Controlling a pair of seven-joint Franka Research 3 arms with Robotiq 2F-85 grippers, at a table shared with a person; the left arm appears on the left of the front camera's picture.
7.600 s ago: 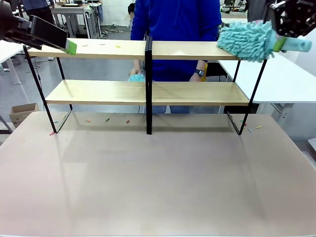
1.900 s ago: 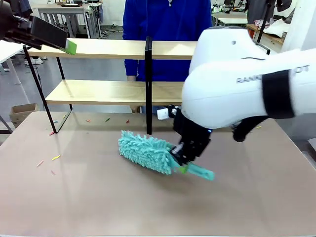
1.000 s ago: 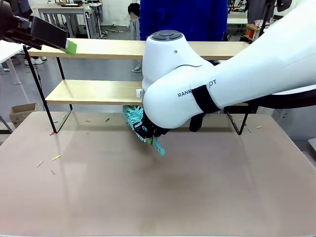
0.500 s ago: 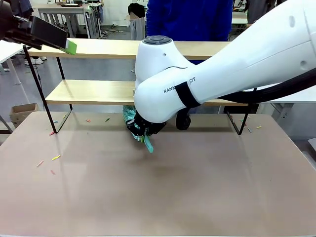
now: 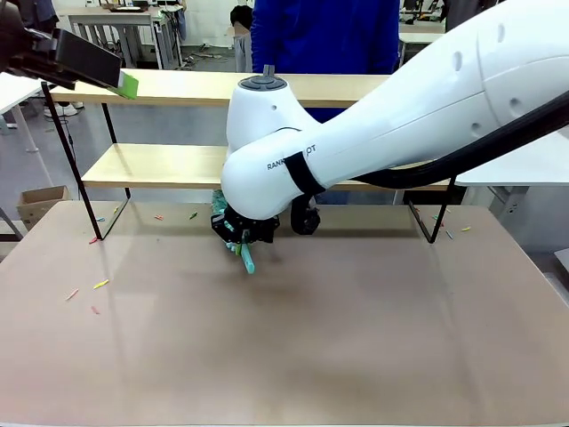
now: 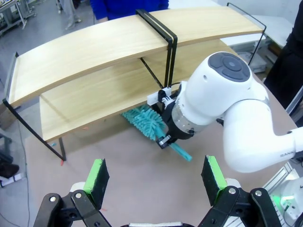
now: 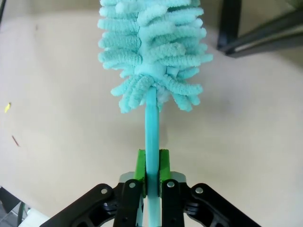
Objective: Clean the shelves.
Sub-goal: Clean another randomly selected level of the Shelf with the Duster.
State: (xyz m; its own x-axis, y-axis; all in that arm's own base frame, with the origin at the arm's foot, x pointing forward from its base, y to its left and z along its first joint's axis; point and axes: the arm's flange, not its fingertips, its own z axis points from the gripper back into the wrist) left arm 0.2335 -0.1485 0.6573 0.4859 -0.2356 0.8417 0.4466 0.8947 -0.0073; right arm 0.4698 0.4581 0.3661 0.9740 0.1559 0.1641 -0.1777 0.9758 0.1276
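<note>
Leftward since half a second ago, the right gripper (image 7: 150, 177) carries the duster (image 7: 151, 52), jaws clamped on its handle so the fringe reaches under the shelves (image 5: 160, 165). Above the table, the left gripper (image 6: 156, 177) hovers wide open, clear.

The right arm is reaching across the middle, its tool (image 7: 151, 171) pointing low and clamping shut. The left tool (image 6: 156, 181) is hovering high, its pads (image 6: 98, 176) standing wide apart.
</note>
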